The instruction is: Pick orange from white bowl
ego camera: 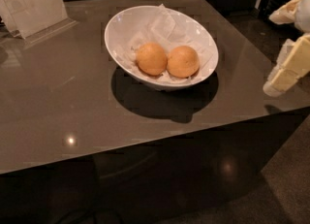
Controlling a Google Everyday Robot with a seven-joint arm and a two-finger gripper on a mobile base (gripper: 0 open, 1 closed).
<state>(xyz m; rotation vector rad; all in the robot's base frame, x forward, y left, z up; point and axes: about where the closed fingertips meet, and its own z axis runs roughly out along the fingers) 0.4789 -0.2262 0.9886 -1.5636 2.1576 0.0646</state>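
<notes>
Filling most of the view is a dark, shiny worktop (58,102). A big white bowl (121,34) sits on it near the middle, with crumpled paper (164,22) inside. A clear sign stand (34,5) is at the far corner. The pincer (273,51) hangs past the worktop's side edge, well apart from the bowl, spread wide and holding nothing. One orange (151,58) lies in the bowl on the paper, touching the other orange (183,61).
</notes>
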